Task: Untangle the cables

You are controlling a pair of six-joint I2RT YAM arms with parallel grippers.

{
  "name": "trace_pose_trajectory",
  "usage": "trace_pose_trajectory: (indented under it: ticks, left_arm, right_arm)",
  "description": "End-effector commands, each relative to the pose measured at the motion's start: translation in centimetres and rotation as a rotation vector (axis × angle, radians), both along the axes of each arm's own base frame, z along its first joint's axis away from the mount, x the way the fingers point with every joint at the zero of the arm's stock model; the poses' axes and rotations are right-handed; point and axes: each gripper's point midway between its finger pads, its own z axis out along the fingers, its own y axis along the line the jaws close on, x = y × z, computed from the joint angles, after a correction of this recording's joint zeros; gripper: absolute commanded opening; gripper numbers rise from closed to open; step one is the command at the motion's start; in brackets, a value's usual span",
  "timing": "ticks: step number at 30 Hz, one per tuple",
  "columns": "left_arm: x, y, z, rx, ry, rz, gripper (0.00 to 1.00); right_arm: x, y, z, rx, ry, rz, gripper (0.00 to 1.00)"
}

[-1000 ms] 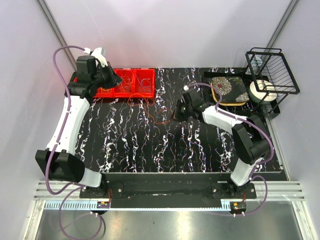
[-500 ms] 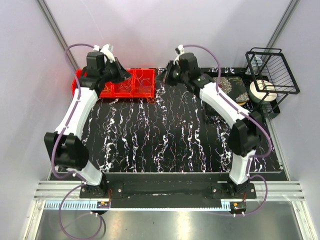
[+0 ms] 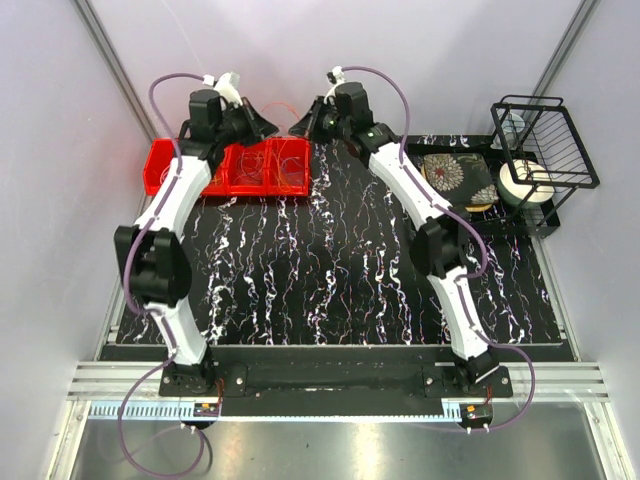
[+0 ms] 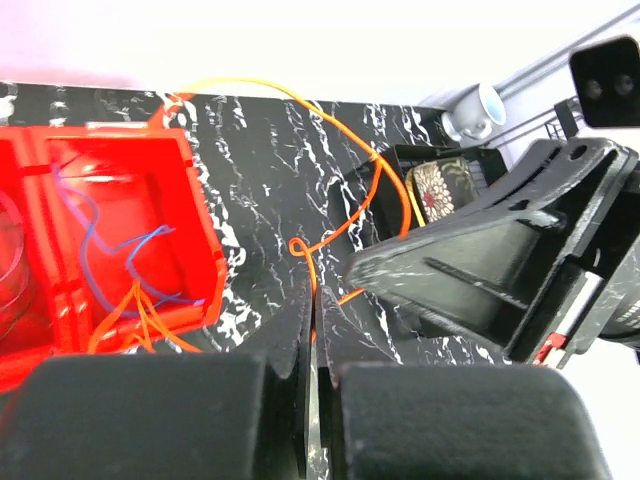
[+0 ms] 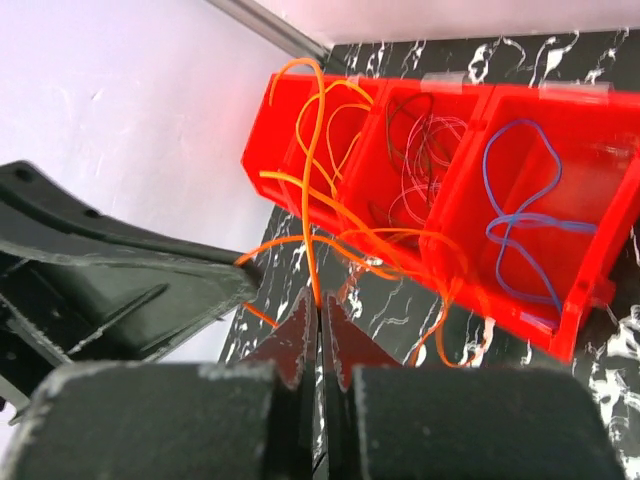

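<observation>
High above the far edge of the counter [image 3: 330,270], near the red bin [image 3: 165,170], the left pincer [image 3: 262,122] and the right pincer [image 3: 300,122] are pointing tip to tip, near but apart, each pressing its jaws together on the orange cable [image 4: 375,165]. That cable is stretching between the two tips, its long axis lying along the line joining them, so neither arm is nearer, while its slack is trailing below the right pincer into the bin among the other cables [image 5: 520,215]. Freeing it is, I judge, calling for a pull straight apart.
</observation>
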Motion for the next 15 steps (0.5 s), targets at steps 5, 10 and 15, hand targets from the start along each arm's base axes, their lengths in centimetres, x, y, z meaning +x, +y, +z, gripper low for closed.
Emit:
trace_pose_trajectory:
  ticks: [5, 10, 15]
  left_arm:
    - [3.9, -2.2, 2.9, -0.085, -0.125, -0.107, 0.00]
    - [5.7, -2.6, 1.0, -0.088, -0.100, -0.116, 0.00]
    - [6.5, -2.8, -1.6, -0.086, -0.068, -0.121, 0.00]
  right_arm:
    - [2.7, 0.4, 0.5, 0.050, -0.068, 0.009, 0.00]
    - [4.7, 0.0, -1.9, 0.062, -0.063, -0.051, 0.00]
    - [5.9, -0.1, -3.2, 0.077, -0.062, -0.056, 0.00]
